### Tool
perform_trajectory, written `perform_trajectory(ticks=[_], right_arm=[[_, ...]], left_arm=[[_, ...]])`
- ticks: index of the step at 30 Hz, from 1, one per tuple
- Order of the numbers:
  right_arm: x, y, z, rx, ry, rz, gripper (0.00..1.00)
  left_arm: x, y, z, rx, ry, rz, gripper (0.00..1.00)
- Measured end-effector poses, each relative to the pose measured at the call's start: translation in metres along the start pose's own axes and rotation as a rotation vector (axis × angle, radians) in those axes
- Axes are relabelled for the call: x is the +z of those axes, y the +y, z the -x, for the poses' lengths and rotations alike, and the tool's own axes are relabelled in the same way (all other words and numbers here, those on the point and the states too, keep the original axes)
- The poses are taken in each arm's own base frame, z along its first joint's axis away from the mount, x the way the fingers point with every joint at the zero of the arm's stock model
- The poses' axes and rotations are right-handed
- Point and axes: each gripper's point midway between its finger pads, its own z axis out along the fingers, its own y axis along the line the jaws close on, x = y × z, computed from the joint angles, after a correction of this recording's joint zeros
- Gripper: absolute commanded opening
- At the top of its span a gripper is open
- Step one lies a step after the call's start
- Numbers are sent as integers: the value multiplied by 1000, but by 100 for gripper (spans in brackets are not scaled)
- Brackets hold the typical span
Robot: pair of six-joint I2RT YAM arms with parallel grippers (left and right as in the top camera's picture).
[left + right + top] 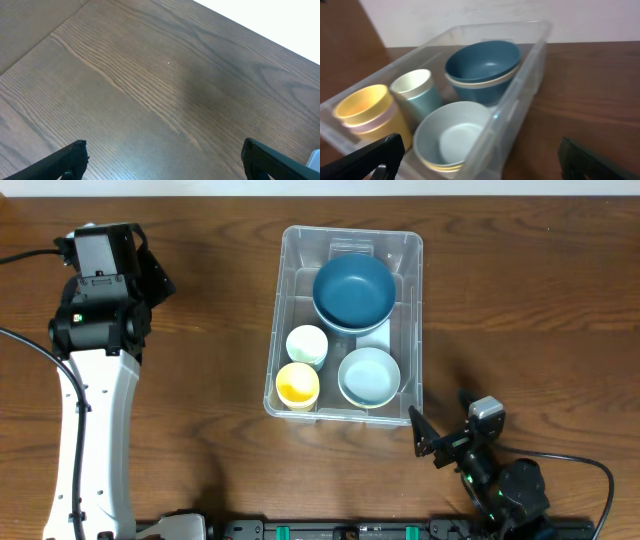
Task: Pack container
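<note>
Large clear plastic rectangular container (276,330) w/ rounded corners sits on the brown wood-grain tabletop (200,380), approx ctr of the overhead view and a bit right, long axis running near to far. Four groups inside. Dark blue round bowl (353,288) is at the far end, nested in a cream-rimmed bowl (480,84) that shows beneath it in the right wrist view. Pale green cup (307,345) stands upright by the left wall, mid-length. Yellow cup (297,385) is in the near-left corner, just beside the green one, and seated in a pinkish cup (370,123) per the right wrist view. Light blue round bowl (369,376) is in the near-right corner, mouth up. All stand upright.

Left hand (164,145) is well left of the container, over the far-left part of the tabletop. Its wrist cam shows the two black fingers at the frame's bottom corners, wide apart, only wood grain btwn them. Right hand (480,141) is near and right of the container, just off its near-right corner, apart from it. Its fingers are likewise spread to the frame's lower corners, gripping no object, and the cam looks along the container from its near end.

White-cased left arm (95,410) runs along the left side of the tabletop. A black cable (590,470) loops from the right arm at the near-right edge.
</note>
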Motion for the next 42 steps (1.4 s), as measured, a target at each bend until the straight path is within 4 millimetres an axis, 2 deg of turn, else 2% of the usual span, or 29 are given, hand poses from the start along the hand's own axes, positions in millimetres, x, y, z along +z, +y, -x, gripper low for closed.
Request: perform_trajectory(ticks=[6, 15, 37, 42], right_arm=[[0, -8, 2, -11, -12, -49, 99], [0, -11, 3, -76, -14, -65, 99], [0, -11, 3, -96, -13, -65, 99], [-1, -18, 5, -97, -22, -106, 99]], left_arm=[[0, 0, 0, 0, 0, 0, 98], [0, 0, 0, 0, 0, 0, 98], [0, 0, 0, 0, 0, 0, 98], [0, 0, 0, 0, 0, 0, 98]])
